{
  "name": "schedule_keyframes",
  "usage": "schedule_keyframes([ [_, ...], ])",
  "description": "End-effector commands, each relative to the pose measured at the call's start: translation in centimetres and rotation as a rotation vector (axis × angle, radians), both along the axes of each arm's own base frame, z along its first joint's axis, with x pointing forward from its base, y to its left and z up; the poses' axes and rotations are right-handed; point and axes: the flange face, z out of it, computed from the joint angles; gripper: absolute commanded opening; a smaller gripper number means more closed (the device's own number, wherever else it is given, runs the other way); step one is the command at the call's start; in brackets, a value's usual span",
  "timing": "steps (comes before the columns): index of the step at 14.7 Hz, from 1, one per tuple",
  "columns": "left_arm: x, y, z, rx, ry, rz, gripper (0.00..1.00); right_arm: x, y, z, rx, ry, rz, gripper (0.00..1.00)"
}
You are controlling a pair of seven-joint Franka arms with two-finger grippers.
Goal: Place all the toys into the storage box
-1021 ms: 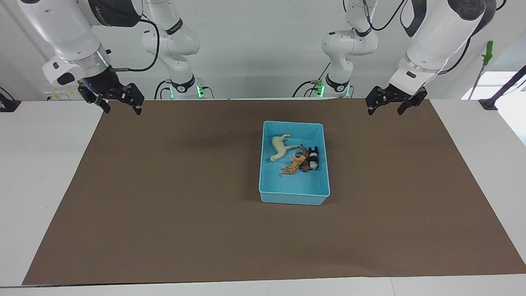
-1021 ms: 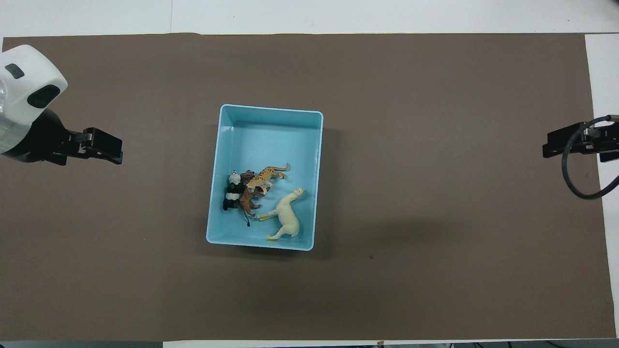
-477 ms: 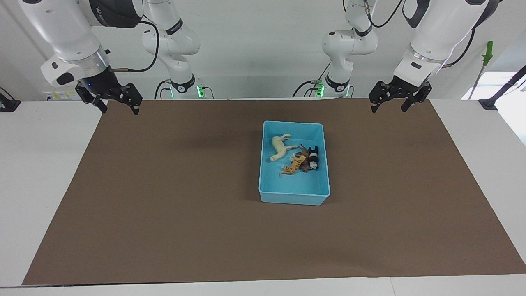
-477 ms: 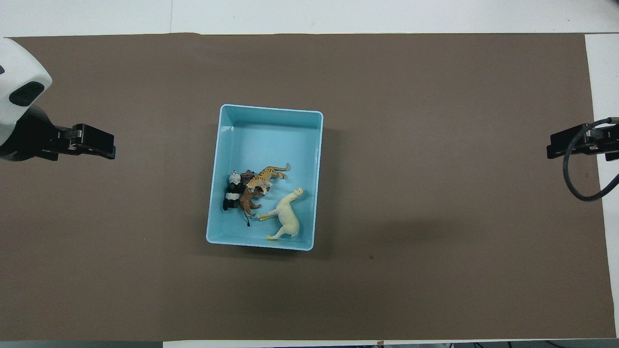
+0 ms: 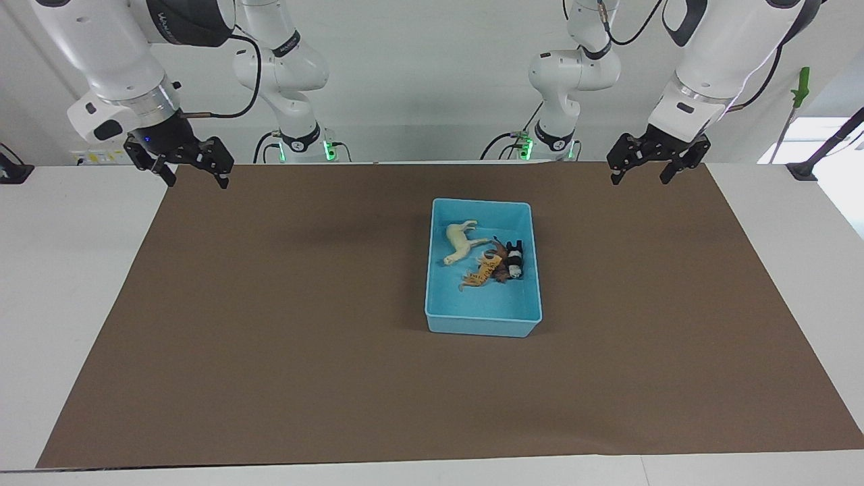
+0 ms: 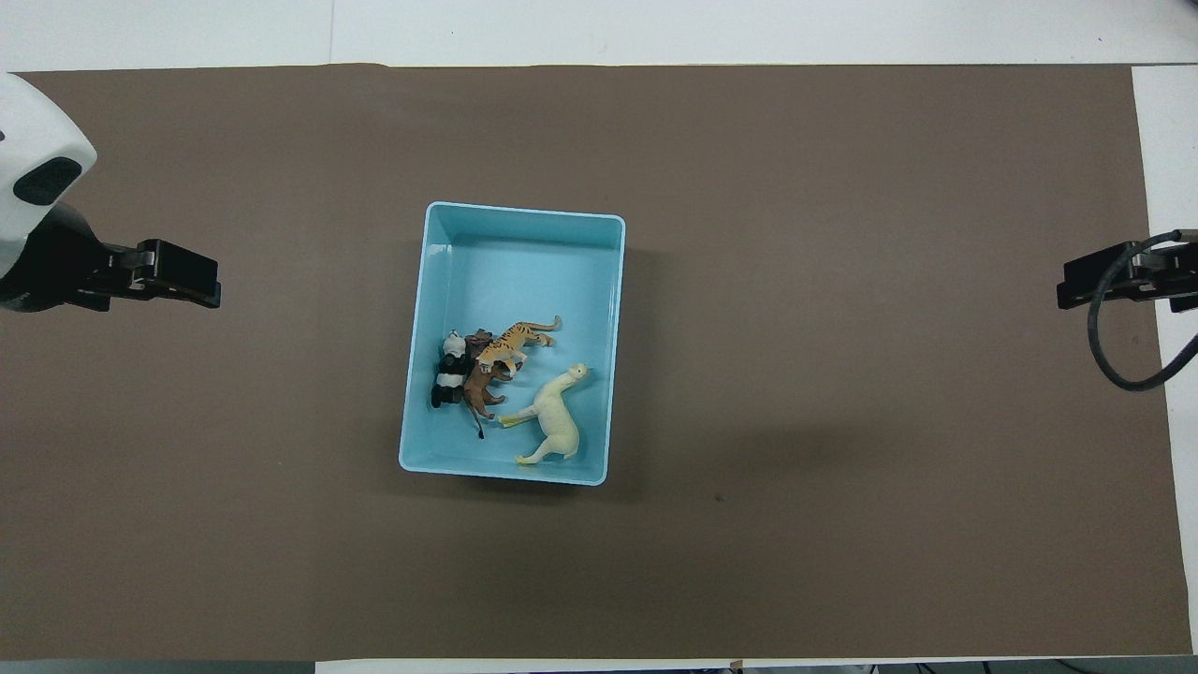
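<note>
The light blue storage box (image 5: 482,327) (image 6: 524,216) stands on the brown mat near the table's middle. All four toys lie inside it: the cream-white horse-like animal (image 5: 460,241) (image 6: 556,423), the orange striped tiger (image 5: 482,271) (image 6: 514,339), the brown lion-like animal (image 5: 501,265) (image 6: 481,389) and the black-and-white panda (image 5: 516,260) (image 6: 451,373). My left gripper (image 5: 640,177) (image 6: 178,285) is open and empty, raised over the mat's edge at the left arm's end. My right gripper (image 5: 197,179) (image 6: 1090,281) is open and empty, raised over the mat's edge at the right arm's end.
The brown mat (image 5: 270,337) covers most of the white table (image 5: 74,270). A green-handled tool (image 5: 801,84) stands off the table at the left arm's end.
Both grippers have drawn outward a little toward their own ends of the table, then stopped. The box and the toys have not moved.
</note>
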Motion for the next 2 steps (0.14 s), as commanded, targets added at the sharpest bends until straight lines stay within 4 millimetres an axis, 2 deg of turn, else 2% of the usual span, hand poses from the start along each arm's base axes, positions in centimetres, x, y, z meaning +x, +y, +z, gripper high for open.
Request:
schedule_keyframes([
  [1, -0.44, 0.30, 0.23, 0.004, -0.018, -0.012, 1.00, -0.38, -0.12, -0.05, -0.012, -0.006, 0.025, 1.00],
  [2, -0.43, 0.36, 0.16, 0.003, -0.016, -0.010, 1.00, -0.33, -0.04, -0.13, -0.011, -0.004, 0.027, 1.00],
])
